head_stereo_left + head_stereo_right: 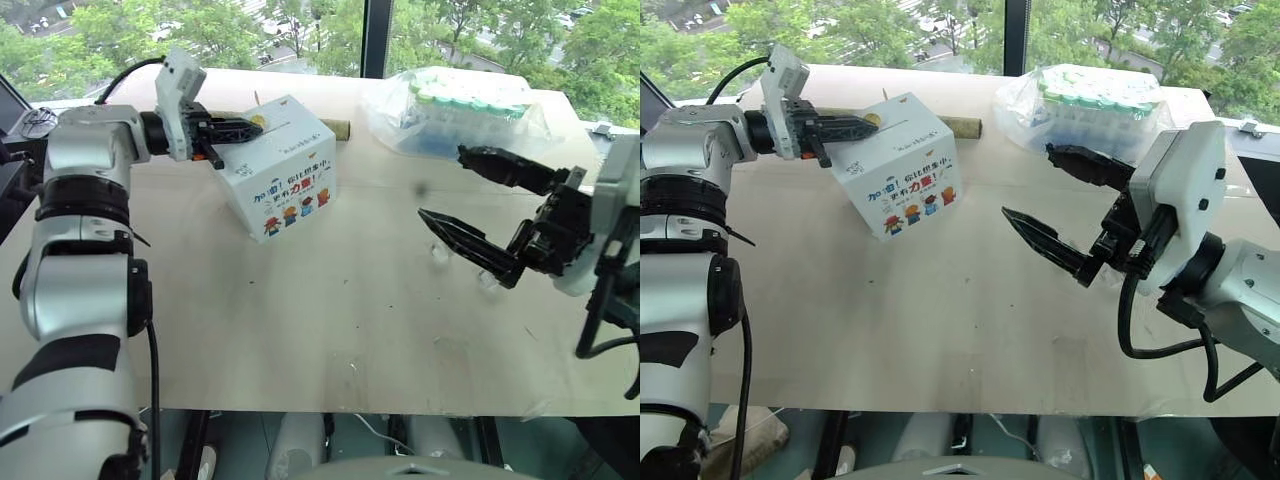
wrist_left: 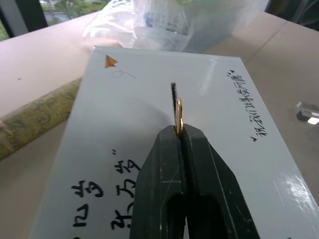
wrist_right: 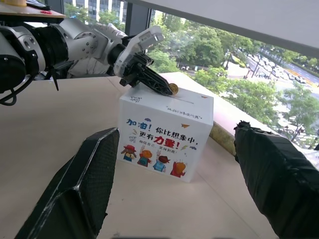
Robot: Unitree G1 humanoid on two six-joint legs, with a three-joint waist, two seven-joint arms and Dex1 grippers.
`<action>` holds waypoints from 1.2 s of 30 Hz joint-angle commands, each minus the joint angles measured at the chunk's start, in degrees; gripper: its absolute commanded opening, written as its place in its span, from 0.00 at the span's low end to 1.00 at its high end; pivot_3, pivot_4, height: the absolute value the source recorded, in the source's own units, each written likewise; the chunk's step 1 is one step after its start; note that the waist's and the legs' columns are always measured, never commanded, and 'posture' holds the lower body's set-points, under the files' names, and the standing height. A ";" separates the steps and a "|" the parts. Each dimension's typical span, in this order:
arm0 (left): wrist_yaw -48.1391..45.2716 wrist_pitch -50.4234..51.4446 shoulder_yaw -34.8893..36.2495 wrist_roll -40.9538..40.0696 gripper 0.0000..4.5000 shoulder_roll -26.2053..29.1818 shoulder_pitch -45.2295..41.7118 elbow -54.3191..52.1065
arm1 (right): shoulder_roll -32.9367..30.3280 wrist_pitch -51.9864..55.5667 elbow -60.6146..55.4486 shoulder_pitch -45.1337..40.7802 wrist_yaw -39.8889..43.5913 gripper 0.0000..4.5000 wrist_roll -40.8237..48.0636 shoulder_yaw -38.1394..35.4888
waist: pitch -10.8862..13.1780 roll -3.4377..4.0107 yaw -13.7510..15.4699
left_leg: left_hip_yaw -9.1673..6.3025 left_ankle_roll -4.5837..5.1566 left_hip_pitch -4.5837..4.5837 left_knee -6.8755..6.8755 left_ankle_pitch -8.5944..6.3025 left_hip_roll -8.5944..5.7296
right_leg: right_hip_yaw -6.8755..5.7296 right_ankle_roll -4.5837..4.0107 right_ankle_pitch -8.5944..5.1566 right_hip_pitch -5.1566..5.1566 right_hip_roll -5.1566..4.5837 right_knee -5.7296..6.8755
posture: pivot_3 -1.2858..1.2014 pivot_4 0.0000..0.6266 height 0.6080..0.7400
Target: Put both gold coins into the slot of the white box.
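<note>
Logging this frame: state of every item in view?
left gripper: shut on gold coin
gold coin: held on edge, over the slot
slot: dark slit in the box top, coin not yet in
white box: upright on table
right gripper: open, holding nothing
bag of tubes: lying beyond the box

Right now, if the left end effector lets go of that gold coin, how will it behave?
The gold coin stands on edge over the slot, so it probably drops in. It looks thin and smooth, so it could slip, or roll across the white box.
</note>
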 commanded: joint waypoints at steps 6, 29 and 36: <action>-0.35 -6.28 -1.62 7.01 0.00 -0.68 -3.26 4.23 | -1.86 -1.93 -0.18 -1.72 -2.09 0.87 0.41 1.16 | -0.01 -0.01 0.07 | -0.02 0.01 0.01 0.03 0.00 0.00 | 0.01 0.00 0.00 0.00 -0.01 0.00 | 0.52 0.24 1.00; -1.68 -5.01 -1.07 10.22 0.00 -1.30 -3.36 5.51 | -4.56 -2.93 -0.42 0.63 -1.41 0.87 1.76 1.17 | -0.04 -0.03 0.07 | -0.04 0.02 0.04 0.11 -0.01 0.01 | 0.03 0.00 0.00 0.03 -0.02 0.09 | 0.52 0.24 1.00; -1.07 -4.91 -0.97 10.45 0.00 -1.13 -3.27 5.56 | -5.11 -3.49 -0.67 1.70 -1.16 0.87 2.15 0.77 | -0.05 -0.05 0.05 | -0.04 0.02 0.07 0.21 -0.01 0.02 | 0.05 0.00 0.00 0.03 -0.02 0.44 | 0.52 0.24 1.00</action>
